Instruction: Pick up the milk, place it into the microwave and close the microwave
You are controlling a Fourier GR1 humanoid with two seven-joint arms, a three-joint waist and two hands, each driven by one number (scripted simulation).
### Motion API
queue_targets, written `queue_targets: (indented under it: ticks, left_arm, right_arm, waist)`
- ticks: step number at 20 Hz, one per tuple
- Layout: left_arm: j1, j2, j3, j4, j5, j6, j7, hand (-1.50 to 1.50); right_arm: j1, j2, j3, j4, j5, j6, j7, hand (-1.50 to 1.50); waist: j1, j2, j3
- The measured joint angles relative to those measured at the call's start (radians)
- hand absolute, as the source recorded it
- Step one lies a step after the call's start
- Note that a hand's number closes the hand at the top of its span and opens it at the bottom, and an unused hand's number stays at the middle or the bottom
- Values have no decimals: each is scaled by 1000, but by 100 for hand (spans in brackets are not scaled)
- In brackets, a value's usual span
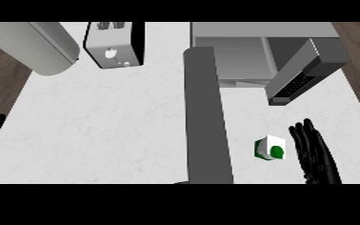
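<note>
The milk point(271, 148) is a small white carton with green marks, standing on the white counter point(105, 124) near the front right. My right hand point(314, 153) is just to its right, fingers straight and pointing away from me, open and apart from the carton. The microwave point(239, 52) stands at the back right, its grey cavity showing. Its door point(207, 119) is swung out as a long grey slab reaching toward me, left of the milk. A dark keypad panel point(299, 78) sits on the microwave's right side. My left hand just shows at the left edge.
A silver and black toaster point(112, 45) stands at the back, left of the microwave. A large rounded grey object point(42, 47) lies at the back left corner. The counter's left edge point(17, 100) borders dark wood.
</note>
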Motion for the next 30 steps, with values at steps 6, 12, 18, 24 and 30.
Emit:
queue_targets:
  ticks: [6,12,18,24,30]
  left_arm:
    - [29,-5,51,-26,41,-44,10,-150]
    - [62,-14,93,-34,68,-89,2,-150]
    - [49,-9,126,-29,91,-108,26,-150]
    - [70,-28,155,-62,113,-133,46,-150]
    - [73,-58,175,-56,100,-172,34,-150]
  right_arm:
    - [-3,7,-39,120,-33,-14,-89,-150]
    - [-17,-10,-151,262,-116,0,-179,-150]
    - [-64,-10,-246,455,-150,-5,-291,-150]
    - [-109,-25,-328,647,-181,17,-411,-150]
    - [-163,-40,-380,826,-204,61,-522,-150]
  waist:
    - [0,0,0]
    - [0,1,0]
    - [0,1,0]
    - [2,1,0]
    - [2,1,0]
